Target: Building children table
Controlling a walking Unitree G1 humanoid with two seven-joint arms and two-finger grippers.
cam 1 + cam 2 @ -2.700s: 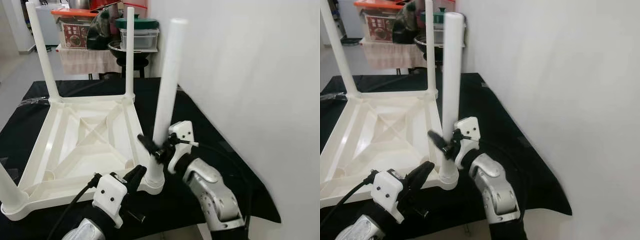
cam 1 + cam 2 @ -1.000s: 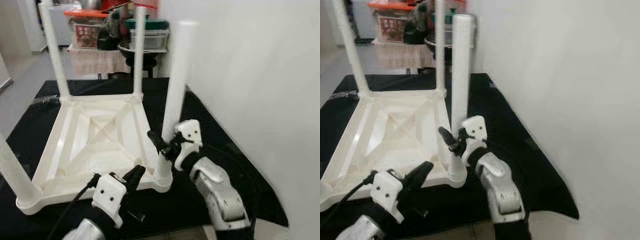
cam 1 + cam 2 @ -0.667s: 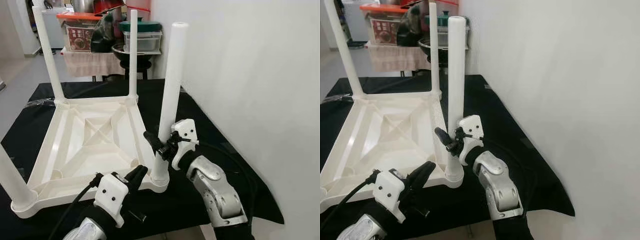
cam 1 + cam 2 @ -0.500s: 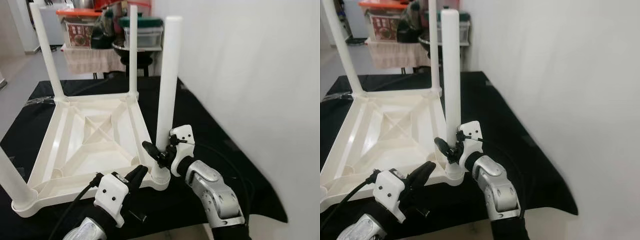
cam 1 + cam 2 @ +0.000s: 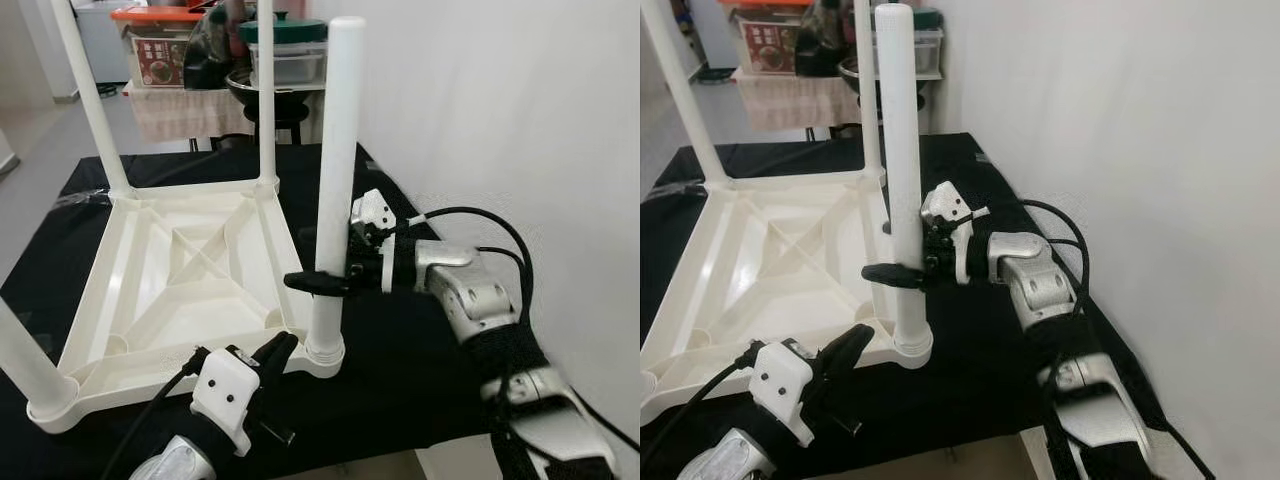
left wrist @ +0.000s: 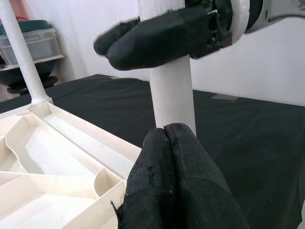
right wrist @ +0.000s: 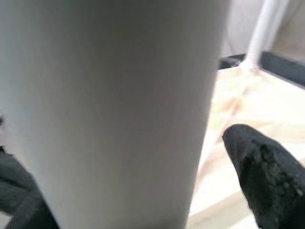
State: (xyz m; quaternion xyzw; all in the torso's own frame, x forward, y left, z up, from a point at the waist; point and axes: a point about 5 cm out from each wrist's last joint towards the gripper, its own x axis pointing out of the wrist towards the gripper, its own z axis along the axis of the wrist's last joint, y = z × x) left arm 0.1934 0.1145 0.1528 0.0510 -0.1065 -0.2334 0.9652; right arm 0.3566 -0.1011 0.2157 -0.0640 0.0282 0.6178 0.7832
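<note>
The white plastic table (image 5: 170, 290) lies upside down on a black cloth (image 5: 420, 340), its underside ribs facing up and its legs pointing at the ceiling. The near right leg (image 5: 333, 170) stands upright in its corner socket (image 5: 322, 352), its long axis vertical, and this is the leg being worked on. The right gripper (image 5: 325, 281) comes in from the right side, level with the lower part of the leg, and its two black fingers are open around the leg, one on the near side and one behind; the right wrist view shows the white tube pressed close with a fingertip (image 7: 267, 164) past its edge. The right arm is the one in contact, so seating or turning the leg falls to it, and the force would have to run straight down the leg's axis into the socket. The left gripper (image 5: 272, 352) sits low at the near edge of the table, just in front of the same corner, its fingers (image 6: 174, 157) pressed together and holding nothing, pointing at the base of the leg. Two more legs stand at the far corners, the far left leg (image 5: 90, 100) and the far right leg (image 5: 266, 95), and a near left leg (image 5: 22, 365) rises at the left edge. Beyond the cloth are storage boxes (image 5: 160, 45) and a dark pot (image 5: 265, 95) on a stand.
</note>
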